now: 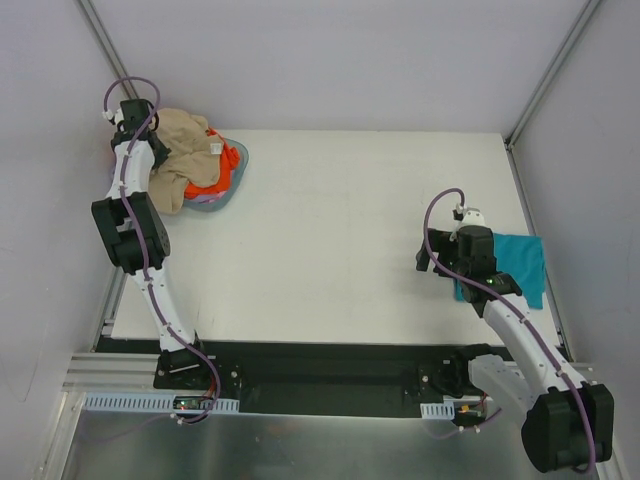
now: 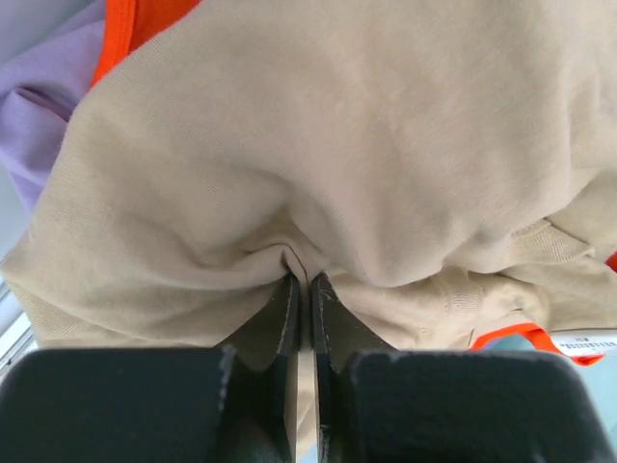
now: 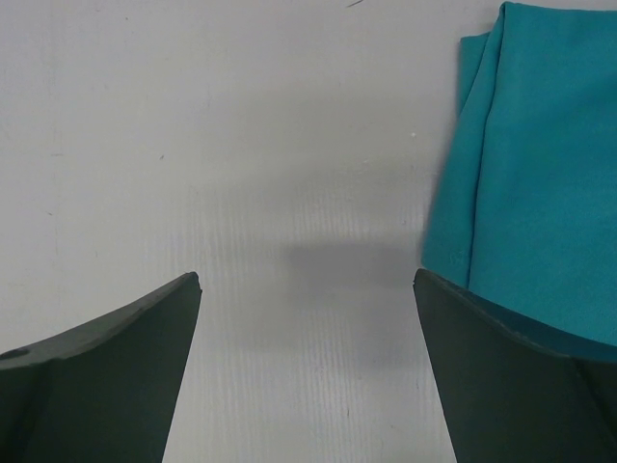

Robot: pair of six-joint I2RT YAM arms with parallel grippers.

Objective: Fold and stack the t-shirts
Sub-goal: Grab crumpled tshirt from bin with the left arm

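Observation:
The tan t-shirt (image 1: 185, 150) lies bunched on top of a pile at the table's far left. My left gripper (image 1: 152, 152) is shut on a fold of the tan t-shirt (image 2: 289, 154), its tips (image 2: 303, 276) pinching the cloth. Under it show the orange t-shirt (image 1: 222, 172) and a lavender t-shirt (image 2: 43, 116). The teal t-shirt (image 1: 515, 262) lies folded flat at the right edge. My right gripper (image 3: 307, 280) is open and empty over bare table, just left of the teal t-shirt (image 3: 540, 174).
The pile sits in a shallow teal-grey basin (image 1: 236, 168) at the far left corner. Grey walls enclose the white table (image 1: 340, 230) on three sides. The arms' bases stand on a black rail (image 1: 320, 378) at the near edge.

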